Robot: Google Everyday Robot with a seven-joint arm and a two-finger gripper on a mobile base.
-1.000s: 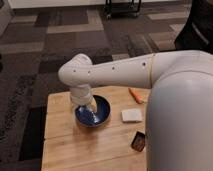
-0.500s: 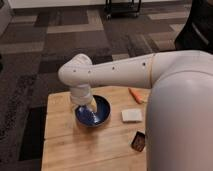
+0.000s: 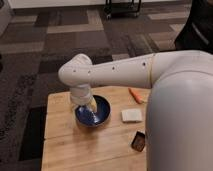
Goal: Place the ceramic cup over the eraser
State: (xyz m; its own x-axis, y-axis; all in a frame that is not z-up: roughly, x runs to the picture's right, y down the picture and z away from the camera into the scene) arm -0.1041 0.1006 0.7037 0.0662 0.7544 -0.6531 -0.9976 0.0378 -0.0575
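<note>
Gripper [image 3: 90,104] above the round dark blue bowl [image 3: 102,116], centre-left, grip state can't be told. Small near-black rectangular eraser [image 3: 138,141] lower right, open wooden table [image 3: 65,145] to its left.

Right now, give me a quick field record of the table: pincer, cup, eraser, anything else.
pincer: above the blue bowl, mostly hidden under the wrist
cup: can't pick it out for certain
eraser: front right of the table, apart from the bowl, uncovered
white block: right of the bowl
carrot: back right
</note>
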